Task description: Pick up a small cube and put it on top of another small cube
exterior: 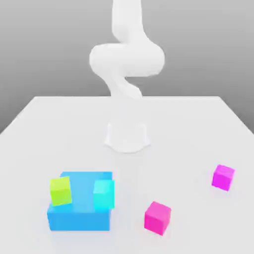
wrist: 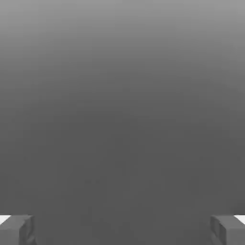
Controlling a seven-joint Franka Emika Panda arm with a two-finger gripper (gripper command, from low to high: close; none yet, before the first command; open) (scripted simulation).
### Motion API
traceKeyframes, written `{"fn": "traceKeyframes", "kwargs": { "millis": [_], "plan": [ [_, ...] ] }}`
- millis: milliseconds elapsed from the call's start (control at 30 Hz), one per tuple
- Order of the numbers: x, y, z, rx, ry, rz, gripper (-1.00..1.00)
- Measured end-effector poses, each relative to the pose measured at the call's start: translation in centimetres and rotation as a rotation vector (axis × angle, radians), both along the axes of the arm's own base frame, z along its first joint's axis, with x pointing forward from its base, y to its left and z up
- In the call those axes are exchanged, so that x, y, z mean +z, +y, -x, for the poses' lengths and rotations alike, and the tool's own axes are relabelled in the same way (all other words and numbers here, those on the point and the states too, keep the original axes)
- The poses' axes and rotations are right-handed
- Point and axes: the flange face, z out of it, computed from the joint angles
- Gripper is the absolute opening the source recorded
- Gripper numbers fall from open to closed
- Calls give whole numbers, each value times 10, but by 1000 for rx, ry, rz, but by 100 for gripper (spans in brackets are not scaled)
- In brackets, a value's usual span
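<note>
Lying apart on white table (exterior: 198, 124): hot-pink cube (exterior: 158, 217). Lime-green cube (exterior: 60, 191) on top of blue block (exterior: 79, 213). Gripper (wrist: 122, 229) spreading wide, fingertips (wrist: 16, 229) cut off, pinching nothing.

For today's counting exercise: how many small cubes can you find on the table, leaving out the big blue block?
4. The lime-green cube and cyan cube are at the big blue block; the hot-pink cube is nearest the camera; the purplish-magenta cube is at the exterior view's right. None looks hidden.
</note>
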Motion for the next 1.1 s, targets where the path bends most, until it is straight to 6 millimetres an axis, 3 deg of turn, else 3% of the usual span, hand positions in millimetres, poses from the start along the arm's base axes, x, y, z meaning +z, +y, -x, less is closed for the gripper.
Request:
{"fn": "traceKeyframes", "kwargs": {
  "millis": [167,367,533,733,933,967,1100],
  "plan": [
    [-104,18,-54,192,155,88,0],
    [-233,44,-80,425,326,188,0],
    [-339,62,-72,624,465,267,0],
    [-454,74,-34,867,625,359,0],
    [-524,74,-27,901,649,371,0],
    [-531,74,-27,901,649,370,-100],
    [-531,74,-26,901,650,370,-100]
  ]
}}
